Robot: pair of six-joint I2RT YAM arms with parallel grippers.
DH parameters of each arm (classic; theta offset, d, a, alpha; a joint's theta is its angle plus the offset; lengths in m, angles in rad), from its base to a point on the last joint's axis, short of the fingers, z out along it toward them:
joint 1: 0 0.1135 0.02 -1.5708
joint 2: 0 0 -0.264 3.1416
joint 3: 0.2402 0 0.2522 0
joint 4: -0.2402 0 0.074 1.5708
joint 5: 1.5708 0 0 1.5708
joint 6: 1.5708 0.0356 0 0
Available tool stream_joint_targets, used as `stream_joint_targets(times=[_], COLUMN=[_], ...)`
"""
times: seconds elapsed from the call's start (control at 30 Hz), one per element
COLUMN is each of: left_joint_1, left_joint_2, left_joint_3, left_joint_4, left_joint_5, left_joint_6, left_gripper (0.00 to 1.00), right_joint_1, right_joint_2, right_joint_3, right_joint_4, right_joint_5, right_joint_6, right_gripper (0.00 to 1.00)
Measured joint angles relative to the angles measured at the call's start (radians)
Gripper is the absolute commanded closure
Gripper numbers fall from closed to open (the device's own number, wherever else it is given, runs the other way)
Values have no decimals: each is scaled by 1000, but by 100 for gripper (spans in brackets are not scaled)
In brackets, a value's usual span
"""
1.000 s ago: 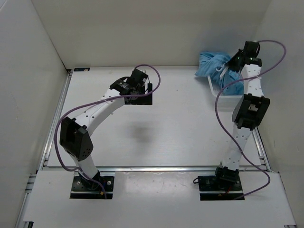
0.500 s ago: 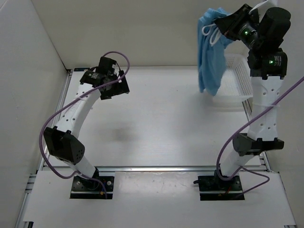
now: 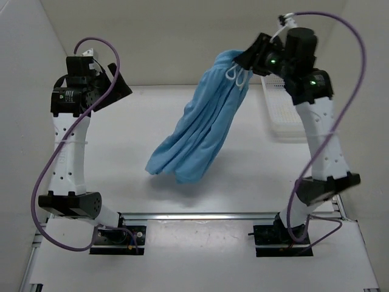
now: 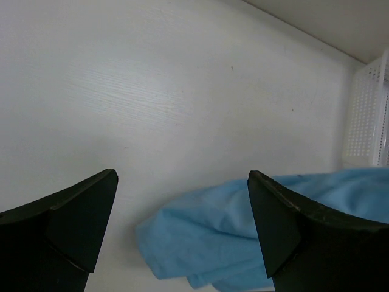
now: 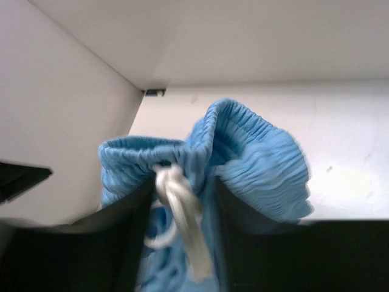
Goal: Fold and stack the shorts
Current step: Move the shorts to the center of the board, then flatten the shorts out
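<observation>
Shorts of light blue fabric hang in mid-air over the middle of the table, held high by the right gripper. The legs trail down and to the left, and their lower edge appears to sit just above the table surface. The right wrist view shows why the garment hangs this way. The jaws pinch one bunched section of the gathered elastic waistband, with the white drawstring caught in the gap between them, so the waist stays up and the rest falls under its own weight. Holding the shorts by the waistband probably lets the fabric drop open, which makes them easier to lay flat than a crumpled heap would be. The white mesh basket stands at the far right of the table, beside the right arm and apart from the cloth. The left gripper is raised at the far left with its jaws spread wide and nothing between them. Its camera looks across the table at the hanging legs. This pose suggests the left arm is keeping out of the way of the garment while staying ready to take a hem or corner. No fold is made yet, and the task looks to be at an early stage.
</observation>
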Motion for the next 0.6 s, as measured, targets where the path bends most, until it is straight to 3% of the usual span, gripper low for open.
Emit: stream_joint_targets(times=[0.07,0.17,0.23,0.3,0.37,0.47,0.53,0.6], left_joint_1=[-8,-39,-60,-79,-101,-159,-244,-370], left_joint_2=[9,40,63,72,64,19,-42,-111], left_joint_3=[-9,-65,-154,-292,-457,-674,-793,-882], left_joint_4=[-6,-11,-7,10,24,53,74,90], left_joint_5=[17,31,37,43,55,57,63,84], left_joint_6=[8,21,27,26,13,-37,-83,-137], left_gripper=[0,0,0,0,0,21,42,55], right_joint_1=[23,33,28,21,9,-16,-33,-38], right_joint_2=[101,346,467,475,391,191,29,-125], right_joint_3=[3,158,171,6,-269,-623,-778,-890], right_joint_4=[-7,-74,-121,-140,-107,-93,-92,-56], right_joint_5=[9,-3,18,60,92,120,130,136], right_joint_6=[-13,-27,-36,-41,-39,-31,-30,-27], right_gripper=[11,8,4,4,4,17,39,57])
